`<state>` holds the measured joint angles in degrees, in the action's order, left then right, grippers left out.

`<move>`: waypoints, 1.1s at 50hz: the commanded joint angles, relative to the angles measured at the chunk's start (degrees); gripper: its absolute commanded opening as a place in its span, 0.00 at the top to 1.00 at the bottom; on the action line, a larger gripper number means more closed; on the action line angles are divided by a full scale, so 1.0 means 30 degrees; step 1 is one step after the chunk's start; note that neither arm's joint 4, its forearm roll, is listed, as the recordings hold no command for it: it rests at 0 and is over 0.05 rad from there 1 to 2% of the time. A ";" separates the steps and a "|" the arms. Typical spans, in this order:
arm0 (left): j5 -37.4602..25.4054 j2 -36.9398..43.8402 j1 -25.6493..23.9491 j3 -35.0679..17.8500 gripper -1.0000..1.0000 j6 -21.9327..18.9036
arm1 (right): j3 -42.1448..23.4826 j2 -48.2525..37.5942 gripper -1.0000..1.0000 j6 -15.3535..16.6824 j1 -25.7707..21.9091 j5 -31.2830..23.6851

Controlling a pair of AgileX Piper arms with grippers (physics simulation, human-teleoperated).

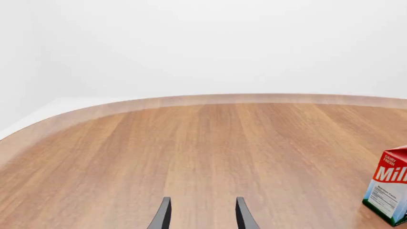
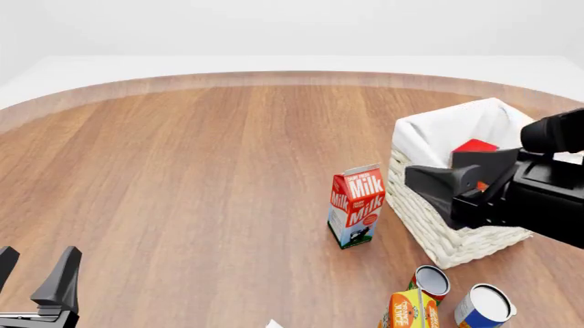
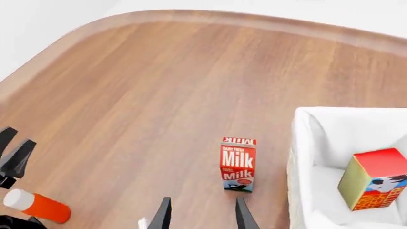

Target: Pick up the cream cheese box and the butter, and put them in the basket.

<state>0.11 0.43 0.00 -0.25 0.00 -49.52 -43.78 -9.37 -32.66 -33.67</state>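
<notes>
Butter (image 3: pixel 374 179) leaned upright inside basket (image 3: pixel 304 143), apparently delivered. Right hand (image 3: pixel 200 210) hung above bench (image 2: pixel 182 171), fingers parted, empty. Left hand (image 2: pixel 37 273) low, spread, idle. Cream cheese box not identifiable.

left hand (image 2: pixel 37 273): 2 dark grey tapered fingers, black base
right hand (image 3: pixel 201 214): 2 slim black pointed fingers
right arm (image 2: pixel 538 184): black, blocky, matte
</notes>
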 commanded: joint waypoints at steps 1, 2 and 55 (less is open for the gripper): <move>0.0000 0.0000 0.0000 0.0000 0.00 0.0000 | 0.0046 0.0393 0.00 0.0966 -0.1466 -0.0593; 0.0000 0.0000 0.0000 0.0000 0.00 0.0000 | 0.0096 0.0360 0.00 0.1071 -0.1567 -0.0568; 0.0000 0.0000 0.0000 0.0000 0.00 0.0000 | 0.0473 -0.4774 0.00 0.2311 -0.6907 0.0645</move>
<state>0.11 0.43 0.00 -0.25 0.00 -47.38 -54.98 -2.19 -50.65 -32.33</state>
